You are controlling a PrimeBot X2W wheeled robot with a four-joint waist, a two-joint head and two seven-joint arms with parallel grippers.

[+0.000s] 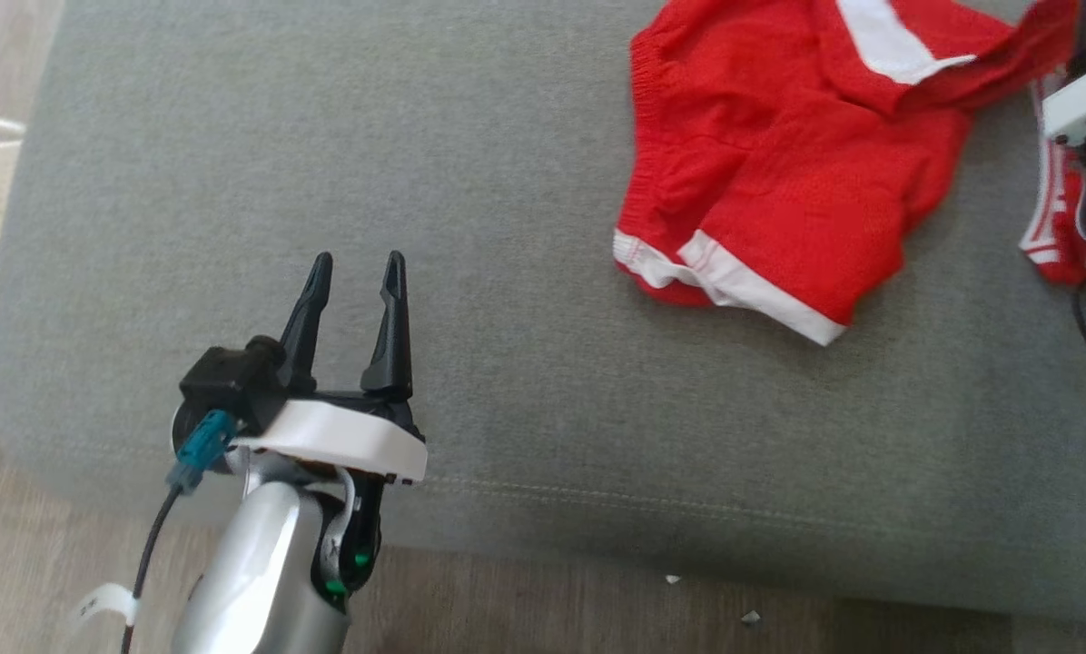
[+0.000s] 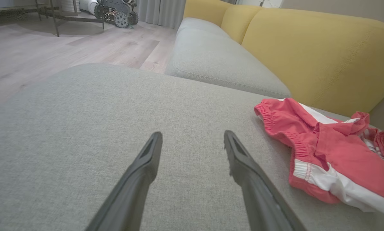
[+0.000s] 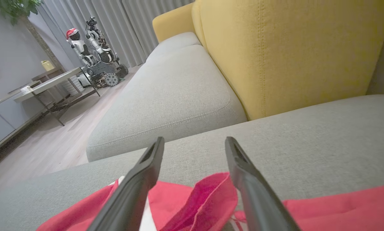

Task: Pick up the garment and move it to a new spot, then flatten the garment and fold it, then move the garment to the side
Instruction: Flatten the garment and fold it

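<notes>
Shorts [image 1: 761, 173], red with white trim, lie crumpled on the grey cushion [image 1: 325, 136] in the head view. They are ahead of the left tool [image 1: 359, 263] and off to its right, well apart from it. That tool hangs over the cushion's near edge with its two fingers spread wide and nothing between them. Wooden floor [image 1: 597, 599] runs behind it. The right arm [image 1: 1083, 104] shows its white wrist housing at the frame's edge, just over the right-hand folds of the shorts.

In the left wrist view, the left tool [image 2: 192, 134] is wide and empty above bare grey cushion [image 2: 82, 128]. The shorts [image 2: 333, 154] lie to the right of its right-hand finger, near but apart from it. A yellow backrest [image 2: 307, 54] stands beyond them, and a second seat cushion [image 2: 211, 61] lies straight ahead.

In the right wrist view, the right tool [image 3: 195, 142] also stands wide. The shorts [image 3: 205, 199] are bunched beneath it, with one red fold rising in the gap close to the right-hand finger. Nothing is pinched, though I cannot tell whether that fold touches the finger. The yellow backrest [image 3: 291, 48] is ahead and to the right. A table [image 3: 50, 81] and another robot [image 3: 95, 54] stand far ahead on the left.
</notes>
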